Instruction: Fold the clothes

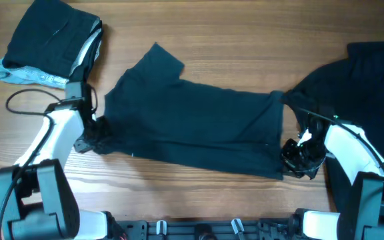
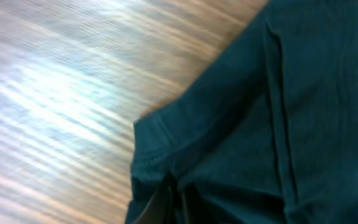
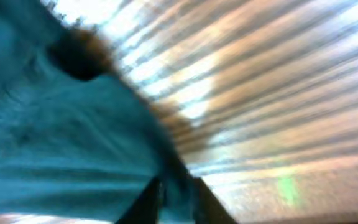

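A black-navy T-shirt [image 1: 199, 123] lies partly folded across the middle of the wooden table, one sleeve pointing to the far left. My left gripper [image 1: 101, 137] is shut on its near left edge; the left wrist view shows the hem [image 2: 166, 134] pinched between the fingers [image 2: 176, 202]. My right gripper [image 1: 291, 160] is slightly open at the shirt's near right corner; the right wrist view shows the fabric [image 3: 73, 137] between the fingers [image 3: 178, 198]. A folded stack of dark clothes [image 1: 52, 40] with a pale grey-blue piece [image 1: 19, 72] under it sits at the far left.
Another dark garment [image 1: 365, 87] lies heaped at the right edge, reaching under the right arm. A black cable [image 1: 29, 93] loops beside the left arm. Bare wood [image 1: 245, 47] shows behind the shirt.
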Motion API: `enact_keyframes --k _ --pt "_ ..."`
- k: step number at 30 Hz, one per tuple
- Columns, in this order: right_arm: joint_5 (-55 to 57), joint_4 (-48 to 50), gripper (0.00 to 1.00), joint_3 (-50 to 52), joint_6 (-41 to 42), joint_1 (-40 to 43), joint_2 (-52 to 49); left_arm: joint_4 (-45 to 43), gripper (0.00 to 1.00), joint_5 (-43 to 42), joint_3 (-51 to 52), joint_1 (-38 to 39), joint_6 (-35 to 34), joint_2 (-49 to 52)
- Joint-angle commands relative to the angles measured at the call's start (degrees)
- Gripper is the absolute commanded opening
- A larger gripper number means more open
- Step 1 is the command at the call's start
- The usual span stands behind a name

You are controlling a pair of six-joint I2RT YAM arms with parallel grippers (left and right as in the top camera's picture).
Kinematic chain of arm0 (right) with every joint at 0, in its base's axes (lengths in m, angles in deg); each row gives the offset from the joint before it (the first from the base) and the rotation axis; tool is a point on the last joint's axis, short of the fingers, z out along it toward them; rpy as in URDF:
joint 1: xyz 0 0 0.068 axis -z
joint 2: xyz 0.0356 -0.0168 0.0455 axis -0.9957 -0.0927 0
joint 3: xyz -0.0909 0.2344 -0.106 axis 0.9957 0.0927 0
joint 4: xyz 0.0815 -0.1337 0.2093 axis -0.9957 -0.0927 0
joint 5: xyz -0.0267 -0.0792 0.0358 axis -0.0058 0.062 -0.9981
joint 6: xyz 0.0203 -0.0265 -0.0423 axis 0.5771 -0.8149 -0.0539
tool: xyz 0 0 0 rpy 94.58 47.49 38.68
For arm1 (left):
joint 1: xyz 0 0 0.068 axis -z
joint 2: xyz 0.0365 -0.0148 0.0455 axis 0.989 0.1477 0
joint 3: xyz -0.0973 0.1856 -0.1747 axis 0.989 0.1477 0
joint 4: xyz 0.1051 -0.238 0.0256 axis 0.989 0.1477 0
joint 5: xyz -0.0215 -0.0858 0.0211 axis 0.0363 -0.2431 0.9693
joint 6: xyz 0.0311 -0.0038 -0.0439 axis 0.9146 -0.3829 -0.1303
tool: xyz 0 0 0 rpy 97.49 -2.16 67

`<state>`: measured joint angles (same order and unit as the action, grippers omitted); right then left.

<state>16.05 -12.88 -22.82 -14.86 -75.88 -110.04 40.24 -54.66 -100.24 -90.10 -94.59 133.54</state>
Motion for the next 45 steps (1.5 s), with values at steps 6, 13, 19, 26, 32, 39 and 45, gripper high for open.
enact_keyframes --k 6,13,19,26,32,39,45 --pt "2.9 -4.1 0.38 -16.3 1.2 -0.2 0.1 8.3 0.51 -6.5 -7.6 -1.3 -0.9 -5.5" --pt "-15.6 7.5 0.48 -23.8 -10.6 -0.2 0.1 -6.2 0.53 -16.9 -21.8 3.9 10.3 -4.7" --pt "-15.5 8.7 0.50 -23.8 -8.9 -0.2 0.1 -30.5 0.53 -17.1 -22.2 12.3 9.6 12.1" --pt "-15.5 9.7 0.50 -23.8 -7.6 -0.2 0.1 -47.1 0.63 -14.9 -26.2 16.0 10.3 31.2" --pt "-13.4 11.3 0.50 -23.8 -7.5 -0.2 0.1 -48.2 0.52 -13.8 -26.2 16.2 11.2 36.8" --pt "-9.9 17.6 0.53 -23.7 -5.8 -0.2 -1.4 -43.2 0.04 -13.8 -26.2 16.6 11.6 36.2" --pt "-9.9 17.6 0.53 -23.7 -6.1 -0.2 -3.4 -43.2 0.61 -7.1 -26.3 16.6 11.6 30.5"
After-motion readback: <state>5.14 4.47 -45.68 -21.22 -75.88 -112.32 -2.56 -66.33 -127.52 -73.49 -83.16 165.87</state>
